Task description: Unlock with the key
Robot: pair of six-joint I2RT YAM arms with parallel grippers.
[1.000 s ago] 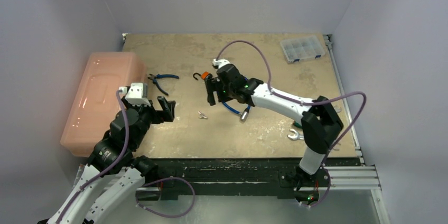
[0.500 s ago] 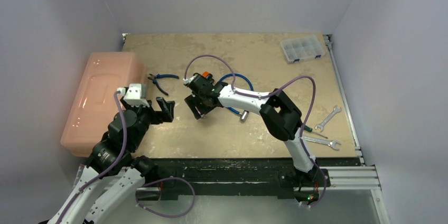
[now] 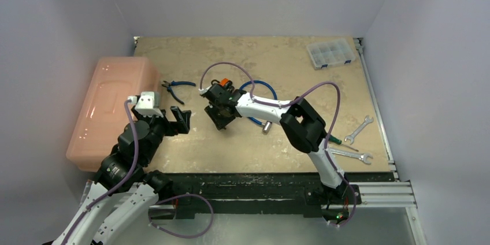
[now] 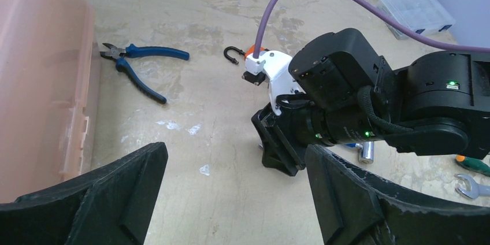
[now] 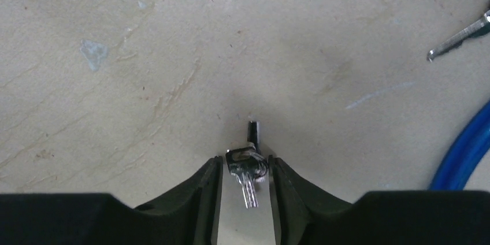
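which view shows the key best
The right wrist view: the key sits mid-frame, on the table between the fingers of the right hand, with its ring and blade clear. In the top external and left wrist views the right hand covers it, so the key cannot be seen there.

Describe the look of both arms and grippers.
The left arm and right arm have white shells with black joints, each trailed by a purple cable. Wrists carry white camera blocks. The left gripper and right gripper have black wedge-shaped fingers. Green lights glow on the right arm.
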